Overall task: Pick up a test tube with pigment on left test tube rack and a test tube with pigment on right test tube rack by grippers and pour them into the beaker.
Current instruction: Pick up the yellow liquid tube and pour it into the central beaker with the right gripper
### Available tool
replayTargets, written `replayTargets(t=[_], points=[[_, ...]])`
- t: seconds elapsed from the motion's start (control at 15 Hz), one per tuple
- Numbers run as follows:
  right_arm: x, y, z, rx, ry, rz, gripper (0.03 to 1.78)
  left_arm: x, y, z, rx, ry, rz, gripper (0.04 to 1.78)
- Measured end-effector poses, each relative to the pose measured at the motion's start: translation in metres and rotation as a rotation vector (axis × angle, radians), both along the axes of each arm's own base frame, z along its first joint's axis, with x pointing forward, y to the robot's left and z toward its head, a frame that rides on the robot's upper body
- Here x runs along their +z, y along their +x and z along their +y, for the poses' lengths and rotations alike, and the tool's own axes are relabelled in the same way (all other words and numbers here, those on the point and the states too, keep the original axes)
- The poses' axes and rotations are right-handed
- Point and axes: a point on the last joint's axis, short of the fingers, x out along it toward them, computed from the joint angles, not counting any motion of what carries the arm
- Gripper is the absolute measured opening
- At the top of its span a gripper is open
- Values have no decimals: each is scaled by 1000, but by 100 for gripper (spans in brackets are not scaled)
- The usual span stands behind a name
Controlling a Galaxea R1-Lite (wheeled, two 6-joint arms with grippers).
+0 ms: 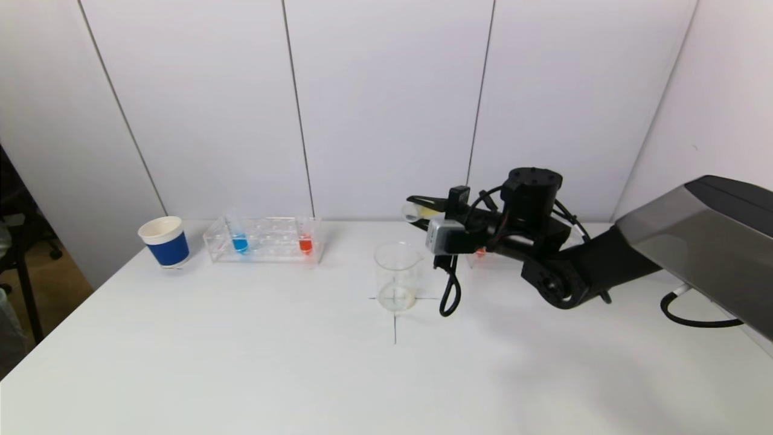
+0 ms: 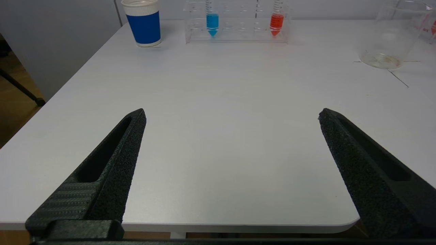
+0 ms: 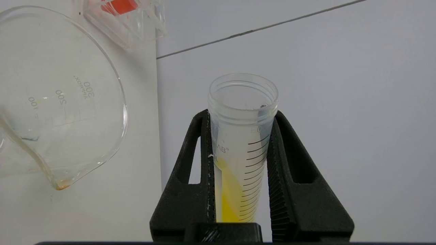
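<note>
On the table, at ten o'clock from the beaker, the left rack holds a blue tube and a red tube. The left pincer hangs spread wide and empty near the table's edge. At one o'clock above the beaker, the right pincer clamps a yellow-pigment tube tipped nearly level (light, slick plastic, probably best gripped just below the threaded rim).

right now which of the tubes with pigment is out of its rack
The yellow-pigment tube, tilted and clamped in the right gripper above the beaker. The blue tube and red tube stand upright in the left rack.
</note>
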Motion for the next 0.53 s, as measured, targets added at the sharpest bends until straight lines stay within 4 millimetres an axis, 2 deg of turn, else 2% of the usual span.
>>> replayTargets(t=[0.53], points=[[-5,-4,0,-8,-62,-48,49,0,0,0,0,0,0,177]])
